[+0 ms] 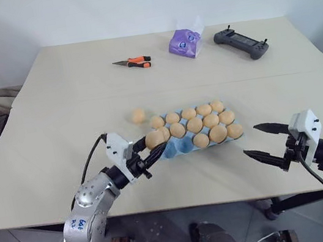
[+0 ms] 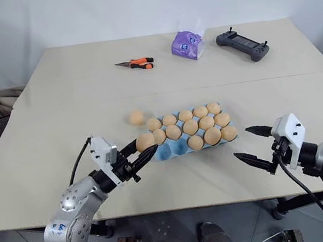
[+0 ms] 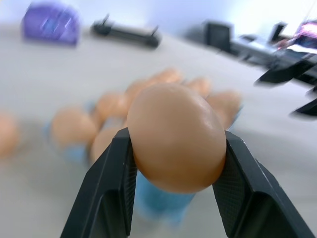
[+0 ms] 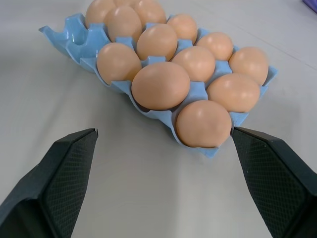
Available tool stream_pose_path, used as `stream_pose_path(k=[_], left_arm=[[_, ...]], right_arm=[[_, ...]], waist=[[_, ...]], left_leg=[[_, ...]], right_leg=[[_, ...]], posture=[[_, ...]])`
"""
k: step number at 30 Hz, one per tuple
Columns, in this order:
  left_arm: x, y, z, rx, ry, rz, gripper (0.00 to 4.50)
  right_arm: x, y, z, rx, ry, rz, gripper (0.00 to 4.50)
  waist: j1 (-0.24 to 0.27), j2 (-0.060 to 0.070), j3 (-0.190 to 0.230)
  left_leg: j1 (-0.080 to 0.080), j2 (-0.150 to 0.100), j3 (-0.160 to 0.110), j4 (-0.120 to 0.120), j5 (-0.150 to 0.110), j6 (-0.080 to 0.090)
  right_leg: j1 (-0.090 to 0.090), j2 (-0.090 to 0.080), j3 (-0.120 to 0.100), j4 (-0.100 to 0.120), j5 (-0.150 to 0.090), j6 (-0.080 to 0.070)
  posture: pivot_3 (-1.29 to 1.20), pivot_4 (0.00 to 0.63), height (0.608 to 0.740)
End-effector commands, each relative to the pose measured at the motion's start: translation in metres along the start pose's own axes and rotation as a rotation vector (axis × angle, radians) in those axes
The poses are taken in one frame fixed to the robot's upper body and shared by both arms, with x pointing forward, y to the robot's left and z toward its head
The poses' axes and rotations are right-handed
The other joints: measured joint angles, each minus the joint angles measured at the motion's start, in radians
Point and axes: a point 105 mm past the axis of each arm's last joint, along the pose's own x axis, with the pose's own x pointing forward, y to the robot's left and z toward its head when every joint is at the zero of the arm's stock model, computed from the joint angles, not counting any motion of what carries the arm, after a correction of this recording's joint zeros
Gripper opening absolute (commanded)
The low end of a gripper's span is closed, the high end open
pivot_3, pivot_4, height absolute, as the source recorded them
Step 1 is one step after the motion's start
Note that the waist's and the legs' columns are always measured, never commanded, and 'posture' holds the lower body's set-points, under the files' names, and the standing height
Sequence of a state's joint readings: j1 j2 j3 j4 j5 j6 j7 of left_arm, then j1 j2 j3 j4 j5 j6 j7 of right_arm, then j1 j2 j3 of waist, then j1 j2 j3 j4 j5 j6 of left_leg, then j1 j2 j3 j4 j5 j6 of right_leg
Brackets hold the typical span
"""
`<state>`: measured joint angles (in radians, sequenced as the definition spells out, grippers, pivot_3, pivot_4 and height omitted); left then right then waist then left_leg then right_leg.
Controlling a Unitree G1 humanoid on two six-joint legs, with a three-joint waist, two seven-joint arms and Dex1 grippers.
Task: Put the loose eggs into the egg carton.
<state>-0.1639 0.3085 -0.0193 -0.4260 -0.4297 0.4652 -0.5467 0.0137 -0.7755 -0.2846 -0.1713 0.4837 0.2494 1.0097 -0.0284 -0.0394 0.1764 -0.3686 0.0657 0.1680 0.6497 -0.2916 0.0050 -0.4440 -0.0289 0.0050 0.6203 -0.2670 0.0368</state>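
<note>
One pale orange egg in left hand, light blue egg carton nearly full

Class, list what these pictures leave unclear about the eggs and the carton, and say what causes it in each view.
- Left wrist view: the held egg in the left claw hides the carton's empty cups.
- Same view: carton eggs behind are blurred, uncountable.
- Right wrist view: the egg carton has its far end cut off by the edge.

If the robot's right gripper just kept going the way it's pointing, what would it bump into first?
Probably the egg carton. The open right gripper points at its near end, so it would likely touch the nearest egg there first, though depth is hard to judge.
</note>
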Motion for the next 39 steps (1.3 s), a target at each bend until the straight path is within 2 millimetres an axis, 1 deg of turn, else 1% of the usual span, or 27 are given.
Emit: stream_pose_path(k=[1,4,12,14,17,22,23,24,29,30,32,36,39], left_arm=[[0.009,-0.01,0.017,0.043,-0.035,-0.082,2.04],[0.023,-0.013,0.013,0.05,0.005,-0.135,2.04],[0.055,-0.011,-0.009,0.051,0.124,-0.207,2.04],[0.059,-0.009,-0.011,0.056,0.139,-0.202,2.04],[0.064,-0.013,-0.011,0.056,0.147,-0.236,2.04],[0.066,-0.017,-0.015,0.062,0.166,-0.272,2.04],[0.067,-0.018,-0.015,0.061,0.169,-0.275,2.5],[0.067,-0.018,-0.015,0.06,0.171,-0.277,2.72],[0.063,-0.013,-0.014,0.068,0.179,-0.248,4.35],[0.063,-0.012,-0.013,0.072,0.176,-0.244,4.46],[0.062,-0.011,-0.011,0.076,0.171,-0.234,4.46],[0.057,-0.008,0.0,0.08,0.123,-0.2,4.46],[0.037,-0.012,0.007,0.066,0.061,-0.217,4.46]], right_arm=[[-0.001,-0.003,0.007,-0.026,-0.026,-0.016,4.5],[0.0,-0.003,0.007,-0.025,-0.029,-0.021,4.5],[-0.002,-0.001,0.006,-0.021,-0.048,-0.049,4.5],[-0.005,0.0,0.006,-0.019,-0.052,-0.063,4.5],[-0.008,0.004,0.002,-0.01,-0.044,-0.074,4.5],[-0.008,0.007,0.002,-0.003,-0.046,-0.087,4.5],[-0.008,0.007,0.001,-0.002,-0.046,-0.088,4.5],[-0.008,0.007,0.001,-0.002,-0.046,-0.089,4.5],[-0.008,0.008,0.0,0.002,-0.043,-0.092,4.5],[-0.008,0.008,0.0,0.002,-0.043,-0.092,4.5],[-0.007,0.007,0.0,0.002,-0.044,-0.09,4.5],[-0.004,0.006,0.002,-0.001,-0.052,-0.081,4.5],[-0.004,0.005,0.005,-0.005,-0.063,-0.076,4.5]], waist=[[0.0,0.0,0.0],[0.0,0.0,0.0],[0.001,0.0,0.0],[0.001,0.0,0.0],[0.0,0.0,0.0],[0.0,0.0,0.0],[0.001,0.0,0.0],[0.001,0.0,0.0],[0.001,0.0,0.0],[0.001,0.0,0.0],[0.001,0.0,0.0],[0.0,0.0,0.0],[-0.002,0.0,0.0]], left_leg=[[0.0,0.0,0.0,0.0,0.0,0.001],[0.0,0.0,0.0,0.0,0.002,0.003],[-0.001,0.0,0.0,0.0,0.002,0.003],[0.0,0.0,-0.001,0.0,0.002,0.002],[-0.001,0.0,-0.001,0.0,0.002,0.002],[0.0,0.0,-0.001,0.0,0.002,0.002],[0.0,0.0,-0.002,0.0,0.002,0.002],[-0.001,0.0,-0.002,0.0,0.002,0.002],[0.0,0.0,-0.002,0.0,0.002,0.002],[0.0,0.0,-0.002,0.0,0.002,0.002],[0.0,0.0,-0.002,0.0,0.002,0.002],[-0.001,0.0,-0.002,0.0,0.002,0.002],[0.0,0.0,-0.002,-0.001,0.002,0.002]], right_leg=[[0.0,0.0,0.0,0.0,0.0,0.0],[0.0,0.0,0.0,0.0,0.0,0.0],[0.0,0.001,0.0,0.0,0.0,0.001],[0.0,0.001,0.0,0.0,0.0,0.001],[0.0,0.001,0.0,0.001,0.0,0.0],[0.0,0.001,0.0,0.001,0.0,0.0],[0.0,0.001,0.0,0.001,0.0,0.0],[0.0,0.001,0.0,0.001,0.0,0.0],[0.0,0.001,0.0,0.001,0.0,0.0],[0.0,0.001,0.0,0.001,0.0,0.0],[0.0,0.001,0.0,0.001,0.0,0.0],[0.0,0.001,0.0,0.001,0.0,0.0],[0.0,0.001,0.0,0.002,0.0,0.0]], posture=[[0.0,0.15,0.74],[0.0,0.15,0.74],[0.0,0.15,0.74],[0.0,0.15,0.74],[0.0,0.15,0.74],[0.0,0.15,0.74],[0.0,0.15,0.74],[0.0,0.15,0.74],[0.0,0.15,0.74],[0.0,0.15,0.74],[0.0,0.15,0.74],[0.0,0.15,0.74],[0.0,0.15,0.74]])
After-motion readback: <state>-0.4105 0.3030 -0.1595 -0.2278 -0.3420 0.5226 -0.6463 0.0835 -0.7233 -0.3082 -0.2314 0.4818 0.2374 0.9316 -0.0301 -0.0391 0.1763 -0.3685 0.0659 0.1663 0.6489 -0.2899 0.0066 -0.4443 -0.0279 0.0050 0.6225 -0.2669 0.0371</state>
